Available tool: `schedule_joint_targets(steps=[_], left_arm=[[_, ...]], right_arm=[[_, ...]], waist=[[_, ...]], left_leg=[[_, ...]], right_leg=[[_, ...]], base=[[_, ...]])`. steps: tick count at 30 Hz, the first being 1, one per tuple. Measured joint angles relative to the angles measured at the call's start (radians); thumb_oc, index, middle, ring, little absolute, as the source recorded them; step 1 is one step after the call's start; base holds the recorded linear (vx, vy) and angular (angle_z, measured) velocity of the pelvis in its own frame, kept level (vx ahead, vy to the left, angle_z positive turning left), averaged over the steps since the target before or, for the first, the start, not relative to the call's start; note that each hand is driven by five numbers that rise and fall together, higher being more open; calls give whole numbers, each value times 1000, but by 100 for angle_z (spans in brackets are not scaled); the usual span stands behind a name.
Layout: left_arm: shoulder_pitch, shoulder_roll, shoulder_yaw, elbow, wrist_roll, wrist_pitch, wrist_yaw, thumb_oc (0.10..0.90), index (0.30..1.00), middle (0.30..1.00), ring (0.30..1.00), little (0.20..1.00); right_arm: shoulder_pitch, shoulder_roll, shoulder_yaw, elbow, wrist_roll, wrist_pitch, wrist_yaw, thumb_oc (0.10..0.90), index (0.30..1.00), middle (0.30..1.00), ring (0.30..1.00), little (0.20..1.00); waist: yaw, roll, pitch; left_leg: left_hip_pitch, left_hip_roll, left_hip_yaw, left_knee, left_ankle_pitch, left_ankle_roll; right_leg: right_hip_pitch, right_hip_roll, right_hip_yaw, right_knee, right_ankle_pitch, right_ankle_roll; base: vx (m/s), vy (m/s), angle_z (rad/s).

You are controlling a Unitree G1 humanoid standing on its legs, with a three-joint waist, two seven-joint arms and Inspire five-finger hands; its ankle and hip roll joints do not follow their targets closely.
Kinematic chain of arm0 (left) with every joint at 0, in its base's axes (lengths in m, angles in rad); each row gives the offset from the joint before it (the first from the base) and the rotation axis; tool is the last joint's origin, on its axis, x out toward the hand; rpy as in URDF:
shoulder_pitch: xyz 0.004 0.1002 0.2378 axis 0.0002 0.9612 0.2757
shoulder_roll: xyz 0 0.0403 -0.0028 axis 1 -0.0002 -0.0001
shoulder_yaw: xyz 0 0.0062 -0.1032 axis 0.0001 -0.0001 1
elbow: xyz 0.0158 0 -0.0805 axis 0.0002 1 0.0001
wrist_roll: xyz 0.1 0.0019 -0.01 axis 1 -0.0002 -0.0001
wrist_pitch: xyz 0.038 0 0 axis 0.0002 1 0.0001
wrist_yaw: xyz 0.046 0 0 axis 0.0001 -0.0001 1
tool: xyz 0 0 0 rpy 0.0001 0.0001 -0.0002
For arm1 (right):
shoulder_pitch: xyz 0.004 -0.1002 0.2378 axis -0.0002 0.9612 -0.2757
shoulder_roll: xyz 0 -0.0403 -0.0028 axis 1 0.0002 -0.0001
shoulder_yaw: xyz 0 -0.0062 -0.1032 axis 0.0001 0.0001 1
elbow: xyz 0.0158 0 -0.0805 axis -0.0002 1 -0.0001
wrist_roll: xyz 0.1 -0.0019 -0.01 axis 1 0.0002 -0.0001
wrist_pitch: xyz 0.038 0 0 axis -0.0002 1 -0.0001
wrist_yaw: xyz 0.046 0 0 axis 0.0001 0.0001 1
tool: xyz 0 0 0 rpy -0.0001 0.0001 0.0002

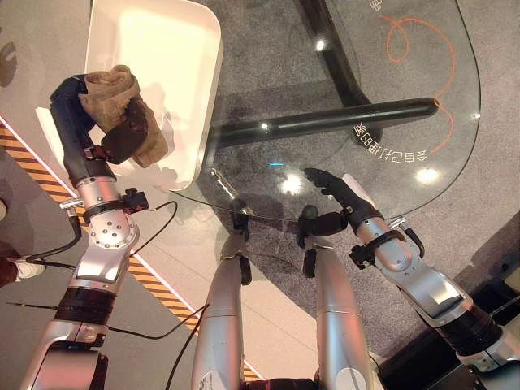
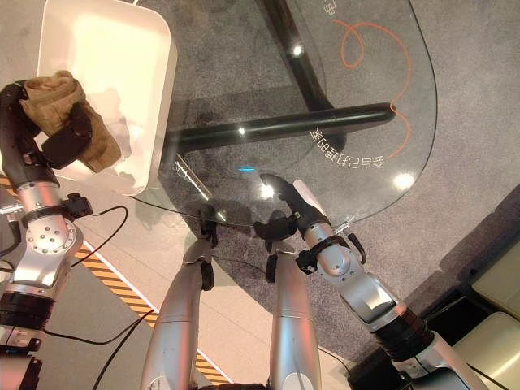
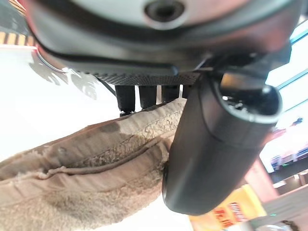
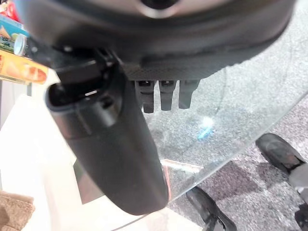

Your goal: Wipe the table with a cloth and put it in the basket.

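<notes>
The left hand [image 1: 122,134] has its fingers and thumb curled round a bunched tan cloth [image 1: 114,93], holding it over the near rim of the white basket [image 1: 199,97], at about ten o'clock in the left eye view. The left wrist view shows the cloth [image 3: 86,178] pinched between thumb and fingers. The basket's inside past the cloth lies bare.

The right hand [image 1: 337,188] lies just right of the centre, fingers straight and empty, over the near edge of the glass table [image 1: 455,122]. The glass bears white lettering [image 1: 394,152] near its right curve, too small to read, with an orange looping line [image 1: 406,36] towards one o'clock. A dark bar [image 1: 325,120] shows under the glass. The basket's corner overlaps the table's left edge; grey floor [image 1: 496,81] surrounds the rounded far side.
</notes>
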Motion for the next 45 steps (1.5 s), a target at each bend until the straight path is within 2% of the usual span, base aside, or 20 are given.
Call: schedule_joint_targets(steps=[6, 15, 22, 27, 28, 29, 35, 45], left_arm=[[-67, -5, -21, 74, -1, 38, 14, 100, 300, 300, 300, 200], [-247, -15, -61, 252, -1, 24, 46, 100, 300, 300, 300, 200], [-323, 24, -101, 309, -2, 29, 66, 100, 300, 300, 300, 200], [-380, 36, -127, 358, 4, 65, 66, 105, 305, 305, 305, 205], [-394, 41, -133, 370, 3, 81, 65, 278, 453, 453, 453, 378], [-407, 44, -143, 385, 3, 93, 64, 800, 900, 900, 900, 900], [-443, 54, -166, 417, -6, 113, 49, 800, 900, 900, 900, 900], [-453, 52, -185, 421, -5, 113, 36, 800, 900, 900, 900, 900]], right_arm=[[-72, -7, 6, 19, 30, 11, -14, 800, 900, 900, 900, 900], [-172, -29, 39, 71, 72, 9, -45, 800, 900, 900, 900, 900], [-219, -29, 43, 79, 89, 6, -47, 800, 900, 900, 900, 900], [-242, -27, 46, 99, 105, -2, -53, 800, 900, 900, 900, 900], [-246, -26, 48, 104, 112, -7, -53, 800, 900, 900, 900, 900], [-248, -26, 53, 104, 115, -10, -53, 800, 900, 900, 900, 900], [-262, -23, 67, 108, 123, -23, -53, 800, 900, 900, 900, 900], [-251, -16, 64, 113, 122, -29, -53, 800, 900, 900, 900, 900]], waist=[[-21, -2, 1], [-31, -14, 0], [-53, -30, -1], [-57, -35, -2], [-60, -36, -3], [-59, -36, -3], [-74, -40, -4], [-74, -45, -6]], left_leg=[[-57, 0, -6, 16, 0, -4], [-106, 8, -17, 37, 0, -3], [-143, 7, -17, 42, -5, -7], [-160, 10, -20, 56, -4, -4], [-162, 10, -20, 56, -7, -9], [-165, 11, -21, 54, -2, -4], [-174, 13, -25, 60, -8, -9], [-175, 13, -30, 70, -12, -4]], right_leg=[[-48, 1, -3, 2, 7, 1], [-82, 8, -7, 1, 14, -1], [-114, 8, -6, -5, 20, 4], [-124, 10, -9, -4, 22, 3], [-126, 11, -10, -5, 21, 4], [-128, 12, -11, -5, 23, 3], [-130, 14, -19, -9, 23, 4], [-125, 13, -25, -6, 23, 5]], base=[[7, 3, 0], [3, 15, 0], [-12, 11, -1], [-40, -4, 0], [0, 0, 0], [0, 0, 0], [11, -1, 0], [-2, -13, 0]])
